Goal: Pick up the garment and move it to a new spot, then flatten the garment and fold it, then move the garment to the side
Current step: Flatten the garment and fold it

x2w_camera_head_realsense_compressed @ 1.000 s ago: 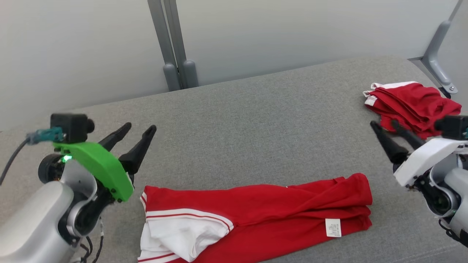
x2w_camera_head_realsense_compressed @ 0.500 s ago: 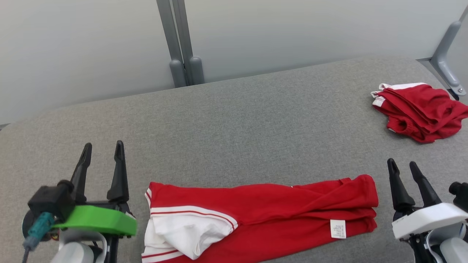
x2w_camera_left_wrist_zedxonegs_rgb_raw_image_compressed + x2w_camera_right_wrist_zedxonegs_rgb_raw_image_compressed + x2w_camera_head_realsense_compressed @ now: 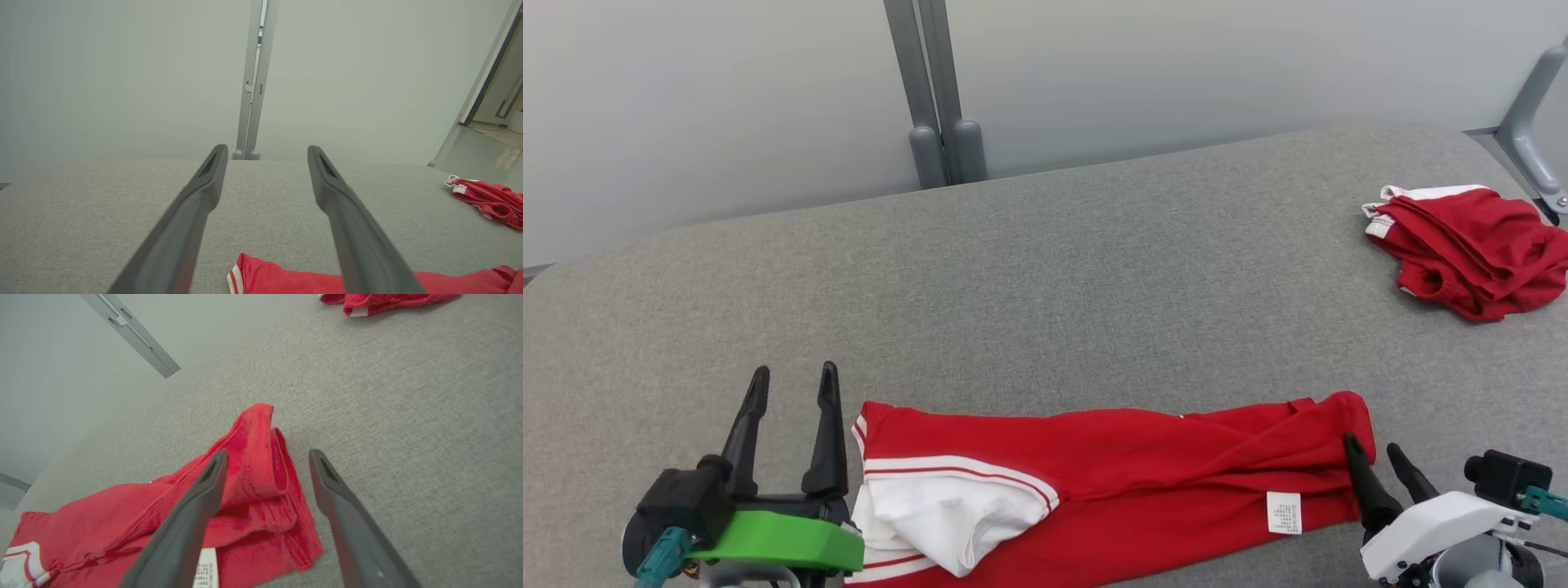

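The left gripper is hovering just beside the striped, white-sleeved end of the red garment, its two fingers spread apart and holding nothing, with bare grey cushion showing between them in the left wrist view. The garment is lying as a long, loosely folded band across the near edge of the cushion, its care label facing up. At its other end the right gripper is also gaping and empty, one finger sitting over the bunched red hem and the other over bare cushion; whether it is touching the cloth cannot be told. Judging by this, the folding step is under way, and the next move is calling for the right gripper alone to close on its end. A second crumpled red garment is lying well apart at the far right.
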Tool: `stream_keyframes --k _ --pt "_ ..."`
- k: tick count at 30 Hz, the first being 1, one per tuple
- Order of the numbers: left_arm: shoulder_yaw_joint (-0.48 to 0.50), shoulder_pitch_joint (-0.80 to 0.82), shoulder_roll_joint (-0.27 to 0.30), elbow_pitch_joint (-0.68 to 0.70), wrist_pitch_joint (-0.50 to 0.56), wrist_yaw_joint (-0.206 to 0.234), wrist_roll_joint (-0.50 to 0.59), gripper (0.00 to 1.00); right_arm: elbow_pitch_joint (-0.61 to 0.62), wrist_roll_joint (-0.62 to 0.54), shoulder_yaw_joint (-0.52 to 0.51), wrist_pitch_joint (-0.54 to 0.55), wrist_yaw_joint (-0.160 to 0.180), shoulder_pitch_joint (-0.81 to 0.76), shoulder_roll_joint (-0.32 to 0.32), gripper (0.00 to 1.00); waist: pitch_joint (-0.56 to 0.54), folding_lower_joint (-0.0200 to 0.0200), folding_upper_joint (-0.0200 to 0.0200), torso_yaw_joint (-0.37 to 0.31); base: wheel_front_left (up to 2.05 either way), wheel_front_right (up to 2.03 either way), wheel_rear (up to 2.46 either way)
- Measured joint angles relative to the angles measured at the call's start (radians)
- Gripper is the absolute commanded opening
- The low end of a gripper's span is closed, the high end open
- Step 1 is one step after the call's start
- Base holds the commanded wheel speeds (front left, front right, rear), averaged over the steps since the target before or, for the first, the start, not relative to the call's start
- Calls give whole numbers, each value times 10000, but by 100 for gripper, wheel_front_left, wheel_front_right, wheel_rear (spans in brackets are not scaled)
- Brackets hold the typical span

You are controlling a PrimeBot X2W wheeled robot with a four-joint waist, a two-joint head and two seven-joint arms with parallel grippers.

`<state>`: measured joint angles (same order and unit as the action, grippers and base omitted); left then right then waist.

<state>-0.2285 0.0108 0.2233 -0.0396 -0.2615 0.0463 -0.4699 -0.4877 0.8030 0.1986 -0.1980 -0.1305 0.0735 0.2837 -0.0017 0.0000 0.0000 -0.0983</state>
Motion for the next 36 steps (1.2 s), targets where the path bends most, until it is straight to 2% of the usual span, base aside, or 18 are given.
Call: stream_keyframes --k 7,17,18,19,20,21,29,36 --pt "240 18 -500 -510 -2 -631 525 100 -1388 1007 742 259 0 662 123 100 65 0 0 212 0 0 0" --pt "502 109 -792 -986 -12 -1080 943 100 -2479 2504 1687 322 0 1007 58 100 135 0 0 726 0 0 0" --pt "522 111 -809 -1012 -12 -1095 970 100 -2474 2677 1770 316 0 1024 61 92 146 0 0 783 0 0 0" --pt "537 116 -825 -1035 -12 -1127 984 100 -2470 2798 1843 270 0 1035 69 44 156 0 -1 824 0 0 0" --pt "556 125 -834 -1066 -10 -1168 1020 100 -2464 2907 1944 194 0 1055 92 16 171 0 0 872 0 0 0" --pt "587 131 -849 -1089 -10 -1175 1032 100 -2447 3035 2023 96 0 1082 102 0 186 0 0 916 0 0 0" --pt "752 174 -982 -1172 -10 -1333 1164 100 -1981 3377 2445 -539 0 1721 412 0 236 1 0 1061 0 0 0" --pt "1034 162 -1172 -1058 -10 -1390 1296 100 -1864 3476 1971 -625 0 1995 1386 0 139 0 0 1015 0 0 0"
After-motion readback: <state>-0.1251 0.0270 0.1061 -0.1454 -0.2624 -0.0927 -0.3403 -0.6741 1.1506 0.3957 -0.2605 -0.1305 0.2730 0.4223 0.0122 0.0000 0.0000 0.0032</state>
